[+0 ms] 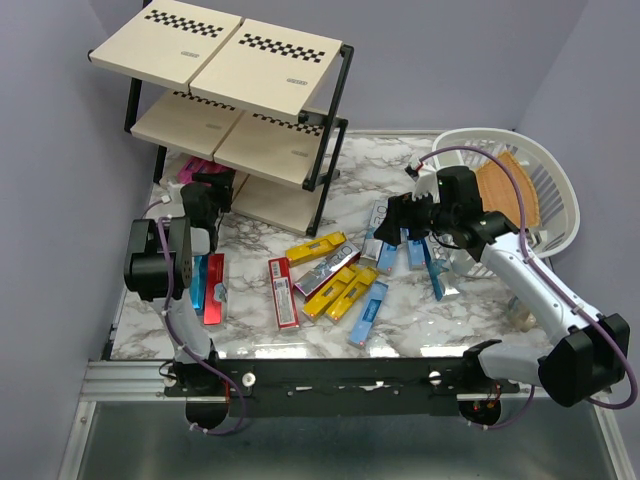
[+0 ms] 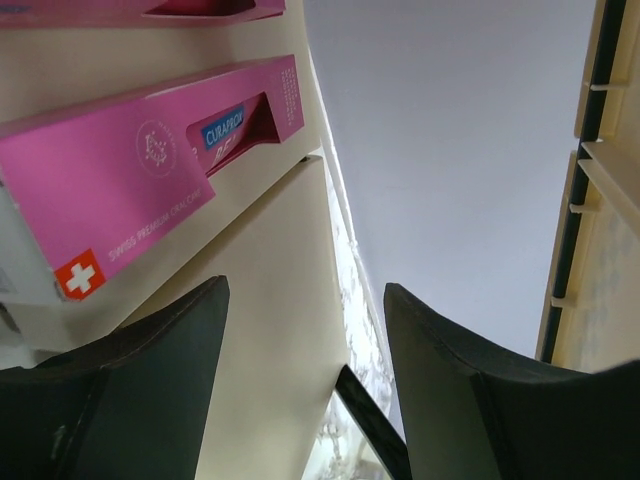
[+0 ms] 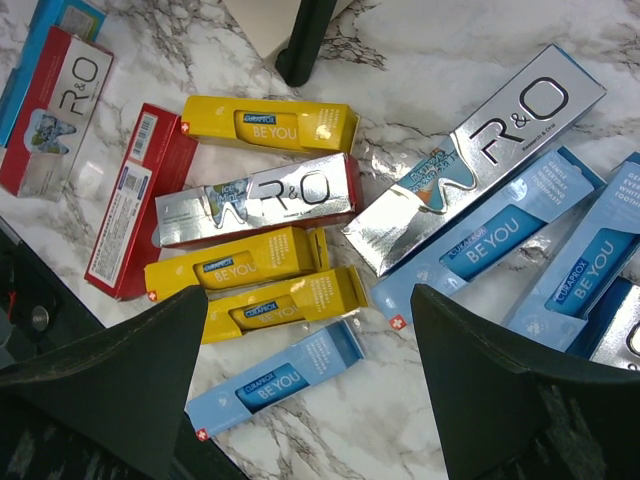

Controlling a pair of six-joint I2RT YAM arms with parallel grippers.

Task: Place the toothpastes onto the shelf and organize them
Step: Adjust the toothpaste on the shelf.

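The shelf (image 1: 240,60) stands at the back left, a black frame with beige boards. My left gripper (image 1: 213,192) is at its lowest board, open with nothing between the fingers (image 2: 150,390). A pink toothpaste box (image 2: 150,170) lies on that board (image 2: 270,300) just left of the gripper (image 2: 305,330), apart from it; another pink box edge shows above. Loose toothpastes lie mid-table: yellow (image 1: 315,247), silver (image 1: 330,268), red (image 1: 283,292), light blue (image 1: 368,313). My right gripper (image 1: 400,222) hovers open above them, over a light blue box (image 3: 275,380) and yellow boxes (image 3: 240,265).
A white basket (image 1: 555,175) with a wooden board (image 1: 510,195) inside stands at the back right, behind the right arm. A red box (image 1: 213,288) and a blue one (image 1: 199,280) lie beside the left arm. More light blue boxes (image 1: 415,250) sit under the right wrist.
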